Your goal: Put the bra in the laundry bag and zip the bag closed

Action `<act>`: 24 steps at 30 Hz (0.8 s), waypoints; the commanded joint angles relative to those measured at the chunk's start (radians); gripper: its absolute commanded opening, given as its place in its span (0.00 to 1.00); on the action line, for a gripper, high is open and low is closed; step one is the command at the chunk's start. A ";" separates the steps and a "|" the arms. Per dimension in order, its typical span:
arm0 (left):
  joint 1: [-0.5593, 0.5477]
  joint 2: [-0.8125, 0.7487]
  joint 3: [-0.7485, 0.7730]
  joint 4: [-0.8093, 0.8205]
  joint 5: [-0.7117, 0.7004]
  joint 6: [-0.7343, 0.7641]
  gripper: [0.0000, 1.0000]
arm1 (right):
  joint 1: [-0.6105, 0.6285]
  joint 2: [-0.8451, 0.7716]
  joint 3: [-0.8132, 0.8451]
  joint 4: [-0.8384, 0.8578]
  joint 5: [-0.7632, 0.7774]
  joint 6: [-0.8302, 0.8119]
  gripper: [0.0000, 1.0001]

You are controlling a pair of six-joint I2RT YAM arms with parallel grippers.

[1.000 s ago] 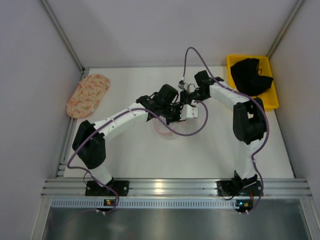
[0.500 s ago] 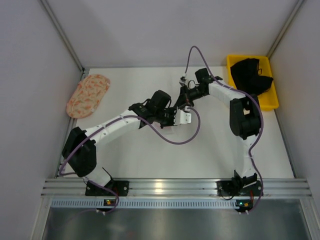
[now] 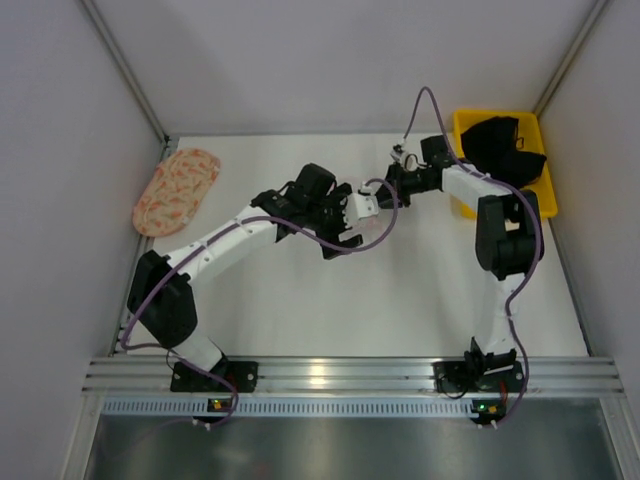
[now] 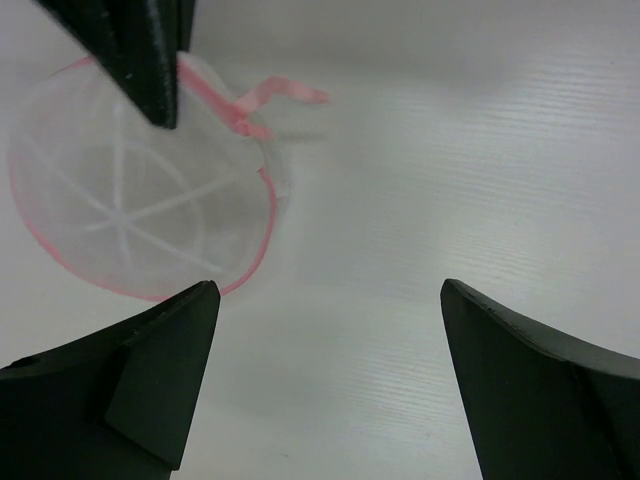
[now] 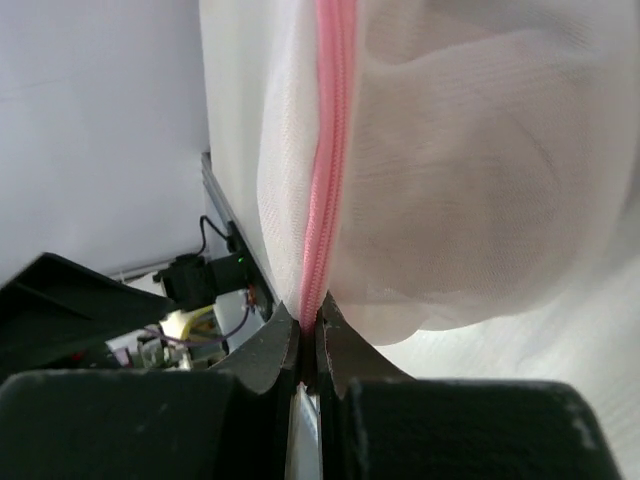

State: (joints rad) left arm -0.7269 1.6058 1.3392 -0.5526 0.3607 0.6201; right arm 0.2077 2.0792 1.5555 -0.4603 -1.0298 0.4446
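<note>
Fingertips (image 5: 268, 350) of the right gripper (image 5: 302, 345) are pinched together on the pink zip (image 5: 330, 150) of the bag (image 5: 460, 170), the zip running straight up out of the slit between them. White mesh bulges on both sides of the zip and fills the upper right of the right wrist view. A pale shape shows faintly through the mesh, but whether it is the bra cannot be told. In the left wrist view the same bag sits in the upper left of the frame as a round see-through disc with white ribs and a pink rim, its lower part against the table (image 4: 450, 180). A dark finger (image 4: 140, 50) of the right gripper bites the rim at the top, and a pink pull tab (image 4: 285, 93) sticks out toward the upper middle. The left gripper (image 4: 328, 300) is released, its two dark fingers spread wide at the bottom of that frame, holding nothing, with the bag's lower edge just beside the finger on the frame's left. From above, both arms meet near the table's upper middle, the grippers close together, and a purple cable (image 3: 375, 235) loops below them. At upper right a yellow bin (image 3: 541, 208) holds a black garment (image 3: 505, 150). A peach oval piece (image 3: 177, 190) lies at far left, well apart.
</note>
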 commanded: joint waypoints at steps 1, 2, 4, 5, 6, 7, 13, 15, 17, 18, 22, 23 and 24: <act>0.043 -0.029 0.076 0.037 0.032 -0.136 0.98 | -0.051 -0.105 -0.057 0.037 0.080 -0.043 0.00; 0.069 -0.020 0.090 0.039 0.034 -0.155 0.98 | -0.057 -0.114 -0.072 0.055 0.103 -0.041 0.00; 0.098 0.012 0.136 0.037 0.043 -0.219 0.98 | -0.071 -0.129 -0.112 0.148 0.210 -0.050 0.00; 0.130 0.025 0.150 0.037 0.047 -0.236 0.98 | -0.074 -0.134 -0.123 0.193 0.244 -0.049 0.00; 0.145 0.046 0.182 0.037 0.049 -0.252 0.98 | -0.076 -0.131 -0.126 0.224 0.313 -0.041 0.00; 0.159 0.055 0.196 0.039 0.044 -0.282 0.98 | -0.079 -0.111 -0.123 0.295 0.347 -0.031 0.00; 0.277 0.105 0.307 0.037 0.026 -0.382 0.98 | -0.116 0.022 -0.008 0.508 0.549 0.126 0.00; 0.320 0.117 0.321 0.039 0.015 -0.401 0.98 | -0.123 0.097 0.073 0.517 0.591 0.169 0.00; 0.357 0.128 0.340 0.026 0.000 -0.433 0.98 | -0.140 0.172 0.126 0.523 0.590 0.221 0.00; 0.366 0.144 0.366 0.014 -0.017 -0.442 0.98 | -0.152 0.192 0.168 0.523 0.580 0.235 0.00; 0.405 0.175 0.399 -0.026 -0.057 -0.490 0.98 | -0.166 0.249 0.215 0.535 0.567 0.237 0.17; 0.423 0.183 0.402 -0.038 -0.052 -0.499 0.98 | -0.166 0.251 0.219 0.532 0.556 0.233 0.25; 0.434 0.196 0.413 -0.046 -0.040 -0.510 0.98 | -0.168 0.246 0.221 0.514 0.542 0.218 0.41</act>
State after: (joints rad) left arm -0.3180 1.7836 1.7008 -0.5579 0.3237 0.1780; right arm 0.0486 2.3268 1.7241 0.0189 -0.4953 0.6628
